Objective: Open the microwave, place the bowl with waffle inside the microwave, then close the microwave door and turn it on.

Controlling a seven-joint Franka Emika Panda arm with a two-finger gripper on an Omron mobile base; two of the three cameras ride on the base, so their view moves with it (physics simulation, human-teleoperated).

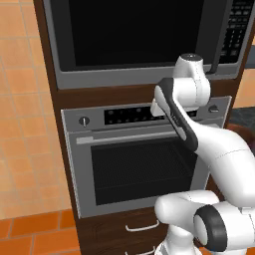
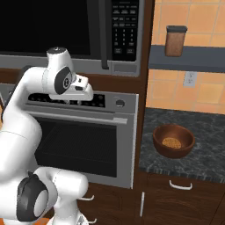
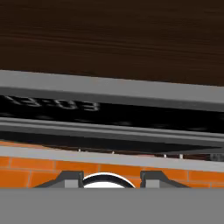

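**Arm parked at oven panel, microwave not yet opened**

Left to right in the right base view: microwave door (image 2: 48, 26) closed, black glass, its vertical dark handle (image 2: 103, 37) at the right edge, then the keypad (image 2: 124, 28). Below, the wall oven (image 2: 79, 140) with its long bar handle. Right of the cabinet, a dark stone counter (image 2: 206, 127) carries the bowl with waffle (image 2: 173, 140), upright, waffle piece flat at the bottom. A brown jar (image 2: 175, 41) sits on the shelf above.

Claw (image 2: 85, 93) sits in front of the oven's control strip, below the microwave's lower rim and left of the door handle. Hand view shows two finger tips (image 3: 65, 178) set apart with nothing between, so it reads as parted and empty.

Risks, judged: the oven bar handle is closer to the claw than the microwave handle, so a short reach could grab the wrong door. Door probably swings left across the arm; elbow could block it.

Bowl is well apart from the claw, lower and off to the right, past the cabinet edge.
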